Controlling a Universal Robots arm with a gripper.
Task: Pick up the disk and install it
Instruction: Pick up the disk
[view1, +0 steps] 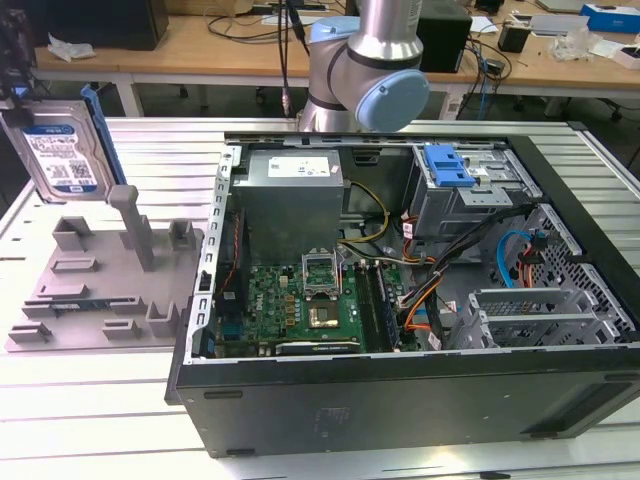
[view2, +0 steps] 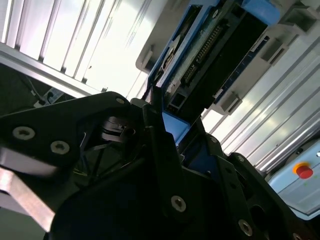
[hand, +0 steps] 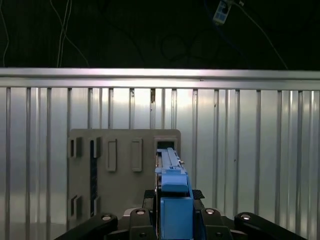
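Item: the disk (view1: 60, 150) is in the air at the far left of the exterior view, over the far-left end of a grey holder tray (view1: 100, 290) and apparently clear of it. It stands on edge. Its long axis runs nearly up and down, with the top leaning toward the exterior view's left. The labelled flat face is turned toward the exterior camera. A blue frame (view1: 100, 135) shows along the edge on the exterior view's right.

In the first wrist view the disk is seen edge-on, with its long axis pointing away from the camera toward the tray below. In the second wrist view its dark underside and a row of connector pins are visible beyond the black linkages.

Claw: the gripper (hand: 174, 196) is clamped on the disk. A black finger (hand: 150, 195) sits against each side of the blue frame at the end nearest the wrist.

Surroundings: the tray lies flat on a ribbed metal table (view1: 100, 420) and carries an upright post (view1: 133, 225) and several low blocks. Just beside it, on the exterior view's right, an open computer case (view1: 400, 400) lies on its side. Inside it are a green circuit board (view1: 290, 300), a grey power supply (view1: 295, 190) and a blue latch (view1: 447, 165). The arm (view1: 370, 60) rises behind the case, in front of wooden benches (view1: 200, 45).
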